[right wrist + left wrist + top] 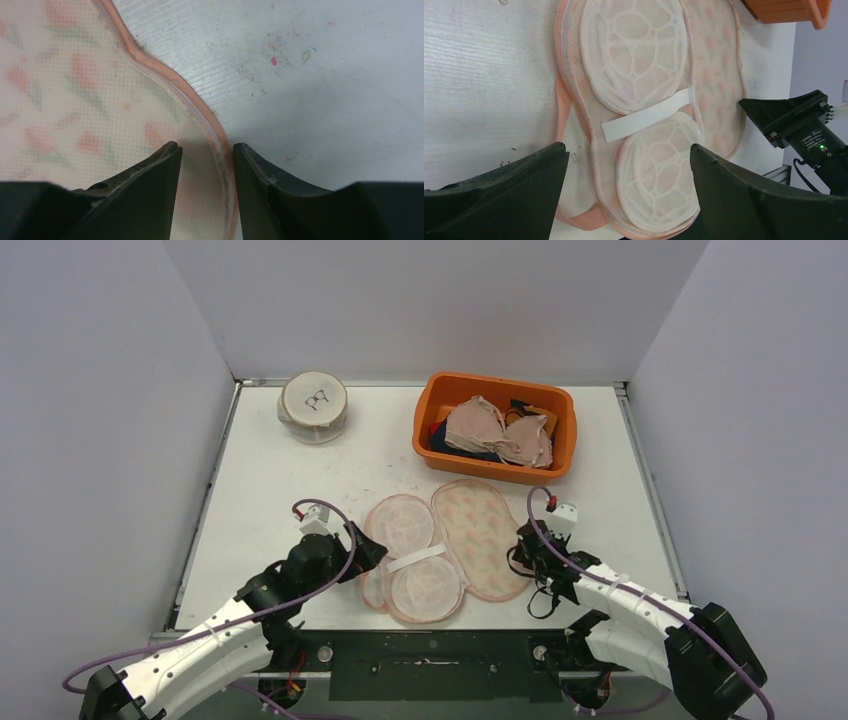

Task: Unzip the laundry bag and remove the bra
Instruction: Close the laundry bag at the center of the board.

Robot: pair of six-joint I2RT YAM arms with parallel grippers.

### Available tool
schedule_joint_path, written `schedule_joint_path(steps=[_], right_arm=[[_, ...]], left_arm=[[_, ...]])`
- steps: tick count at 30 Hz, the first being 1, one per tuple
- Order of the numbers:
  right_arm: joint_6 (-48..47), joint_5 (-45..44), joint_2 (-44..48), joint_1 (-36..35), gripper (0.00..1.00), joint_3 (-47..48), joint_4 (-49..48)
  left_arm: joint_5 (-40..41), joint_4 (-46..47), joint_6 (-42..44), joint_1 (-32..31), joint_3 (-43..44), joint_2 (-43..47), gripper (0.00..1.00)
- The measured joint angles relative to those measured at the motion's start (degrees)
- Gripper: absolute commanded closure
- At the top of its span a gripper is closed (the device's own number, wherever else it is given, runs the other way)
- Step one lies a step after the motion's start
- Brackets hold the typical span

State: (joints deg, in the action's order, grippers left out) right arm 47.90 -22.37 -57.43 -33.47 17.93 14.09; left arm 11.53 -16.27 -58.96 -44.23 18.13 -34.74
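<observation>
The laundry bag (445, 545) lay unzipped and spread flat at the table's (260, 490) 6 o'clock, with its floral lid folded out toward 3 o'clock. A white strap (646, 116) crossed its two mesh cups. The left claw (629, 148) gaped wide at the bag's 9 o'clock edge and held nothing. The right claw (202, 148) stood narrowly parted astride the peach rim at 3 o'clock. A beige bra (495, 430) sat in the orange basket (490, 468) at 1 o'clock.
</observation>
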Motion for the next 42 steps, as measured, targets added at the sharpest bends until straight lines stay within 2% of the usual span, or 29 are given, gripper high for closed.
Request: schedule_joint_path(steps=[12,27,42], right_arm=[[0.2,1.5,0.0,-0.8,0.94,0.4,0.7],[-1.4,4.7,13.7,-4.5,0.95,8.9,12.9],[-7.7,18.6,25.7,-4.9,0.95,16.0,15.5]], left_arm=[[-0.3,0.3,-0.8,0.0,-1.5,0.1,0.1],[-0.8,0.6,-0.8,0.0,-1.5,-2.9,0.1],[2.4,-0.2,-0.6,0.0,-1.5,-5.9,0.11]])
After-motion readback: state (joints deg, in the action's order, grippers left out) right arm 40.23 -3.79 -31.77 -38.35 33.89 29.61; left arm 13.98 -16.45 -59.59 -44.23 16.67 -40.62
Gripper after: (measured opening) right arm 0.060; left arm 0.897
